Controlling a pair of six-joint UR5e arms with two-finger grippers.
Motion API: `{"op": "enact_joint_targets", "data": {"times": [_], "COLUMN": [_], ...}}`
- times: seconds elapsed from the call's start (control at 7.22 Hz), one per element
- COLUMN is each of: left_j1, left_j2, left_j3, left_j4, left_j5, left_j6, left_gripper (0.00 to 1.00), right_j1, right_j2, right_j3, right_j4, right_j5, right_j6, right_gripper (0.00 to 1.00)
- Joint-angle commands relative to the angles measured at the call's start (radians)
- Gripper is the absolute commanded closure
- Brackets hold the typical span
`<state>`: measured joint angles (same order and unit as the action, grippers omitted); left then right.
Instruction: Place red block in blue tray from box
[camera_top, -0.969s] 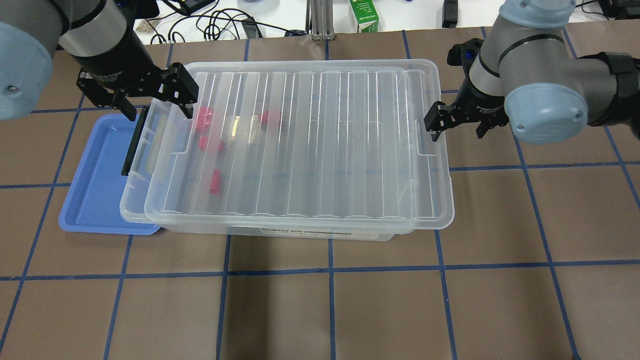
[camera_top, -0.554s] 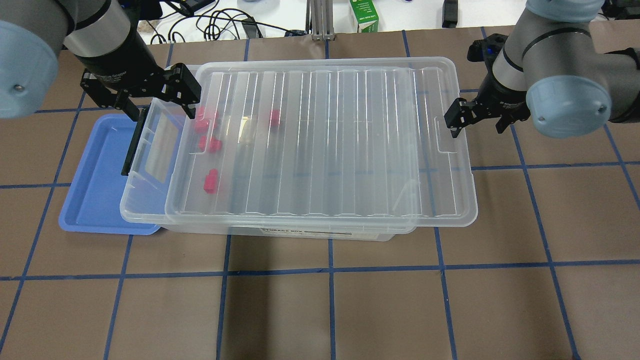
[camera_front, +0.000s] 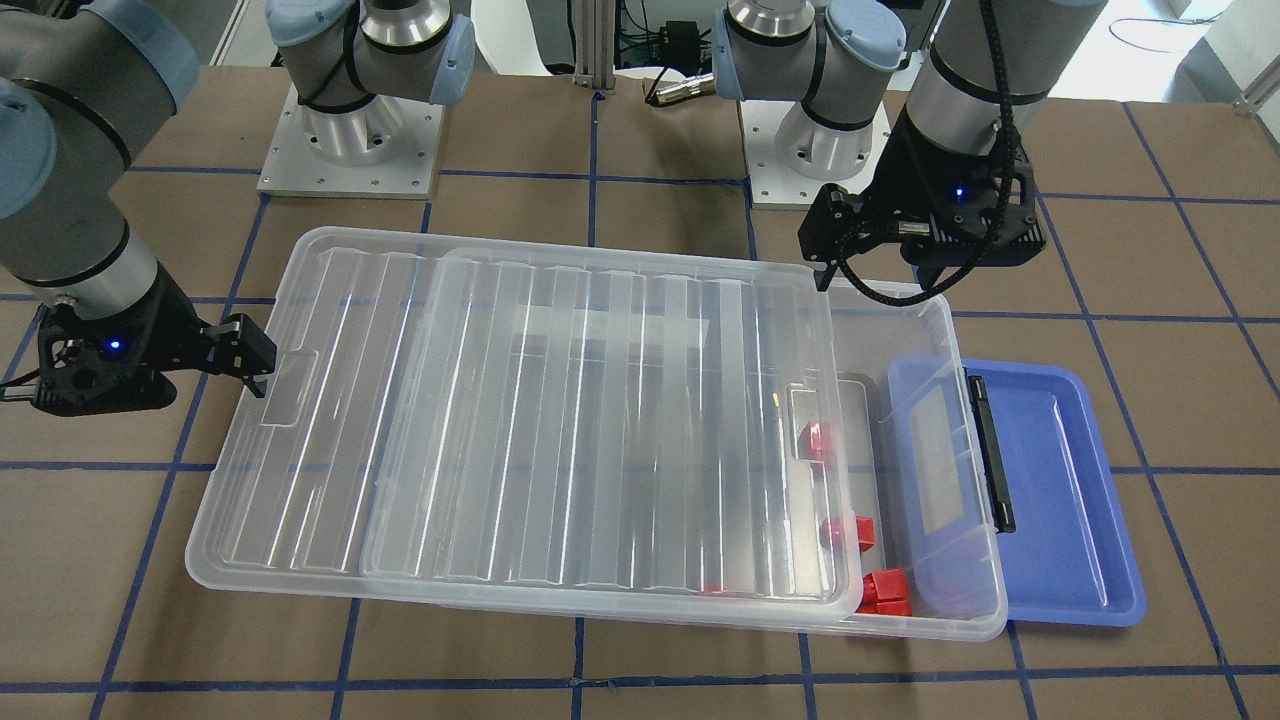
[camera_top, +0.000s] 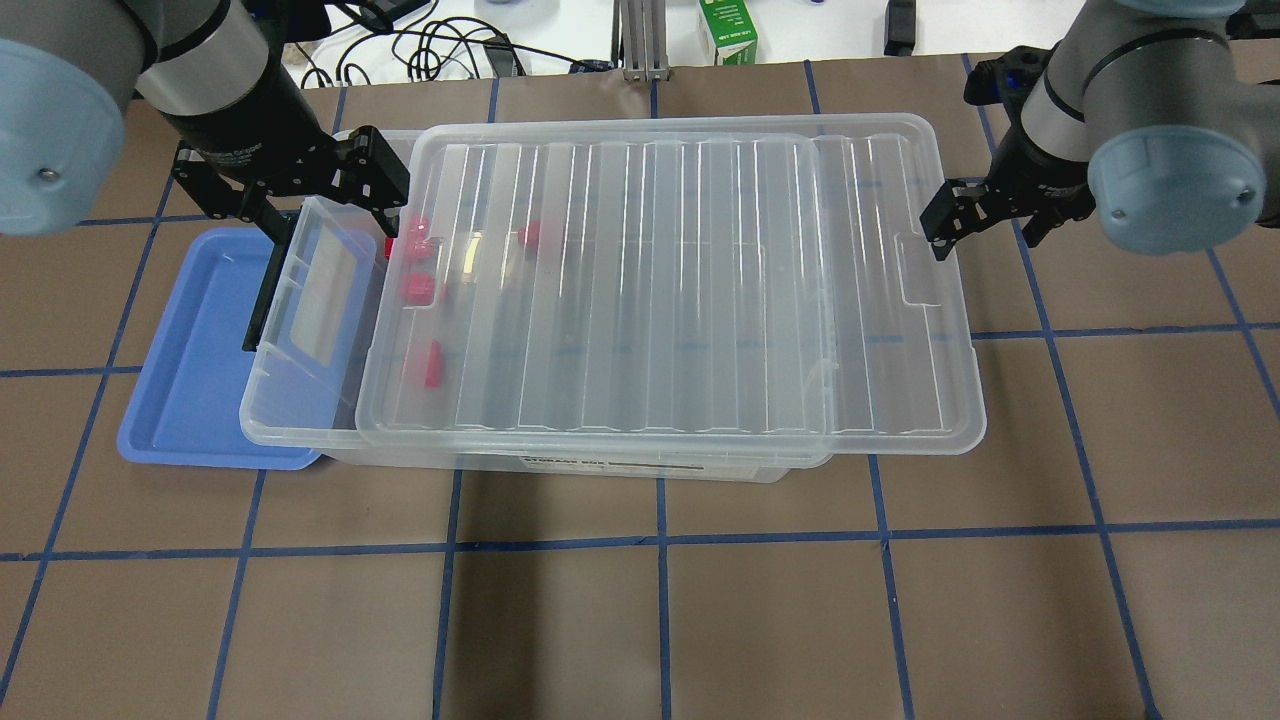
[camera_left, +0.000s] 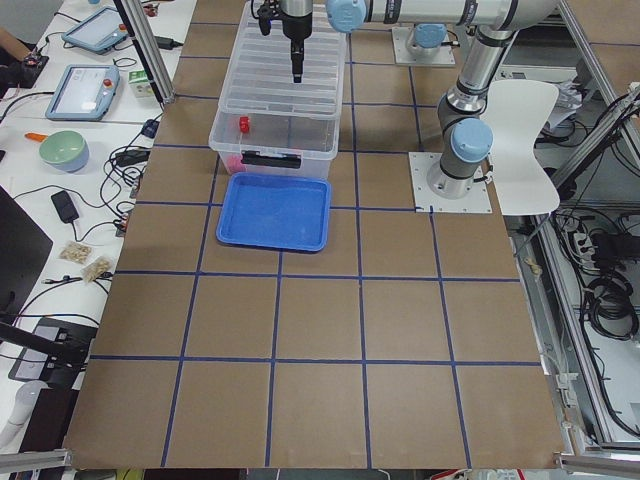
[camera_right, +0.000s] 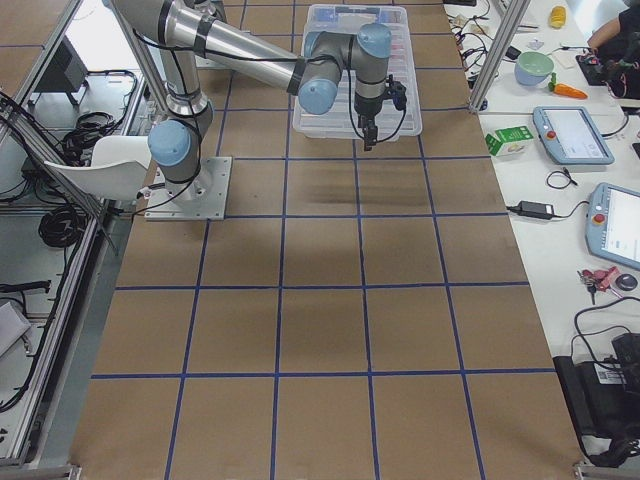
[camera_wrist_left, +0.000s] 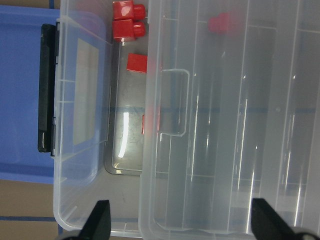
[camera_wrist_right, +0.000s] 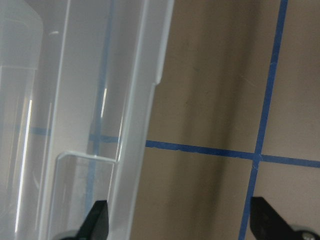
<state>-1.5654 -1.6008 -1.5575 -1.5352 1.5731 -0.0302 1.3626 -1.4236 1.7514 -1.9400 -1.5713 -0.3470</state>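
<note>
The box (camera_top: 300, 432) is a clear bin with a black latch (camera_top: 262, 295) at its left end. Its ribbed lid (camera_top: 650, 290) sits shifted right, leaving the left end uncovered. Several red blocks (camera_top: 420, 288) lie inside near that end; the left wrist view shows them too (camera_wrist_left: 129, 30). The blue tray (camera_top: 190, 350) lies partly under the box's left end. My left gripper (camera_top: 320, 205) is open and empty above the uncovered end. My right gripper (camera_top: 985, 225) is open, and the lid's right rim runs between its fingers (camera_wrist_right: 100, 220).
A green carton (camera_top: 728, 30) and cables (camera_top: 430, 45) lie beyond the table's far edge. The two arm bases (camera_front: 350, 140) stand behind the box. Brown mat with blue grid lines stretches in front of the box.
The lid has slid to the right together with my right gripper, uncovering more of the box's left end and its red blocks. My left gripper has barely moved.
</note>
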Motion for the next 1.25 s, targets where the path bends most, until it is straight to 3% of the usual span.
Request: {"op": "enact_joint_targets", "data": {"times": [0.0,1.11], "left_j1": [-0.002,-0.004], "left_j2": [-0.008,-0.034], "left_j3": [0.004,-0.001], "left_j4": [0.001,0.033], "left_j5": [0.001,0.001], "left_j6": [0.004,0.016], "left_gripper": [0.0,0.0], "right_j1": [-0.02,-0.119], "right_j2": [0.0,0.0], "right_j3": [-0.001,0.003], "right_j4": [0.0,0.015], "right_j5": [-0.001,-0.022], "right_j6": [-0.052,-0.202], "right_gripper": [0.0,0.0]}}
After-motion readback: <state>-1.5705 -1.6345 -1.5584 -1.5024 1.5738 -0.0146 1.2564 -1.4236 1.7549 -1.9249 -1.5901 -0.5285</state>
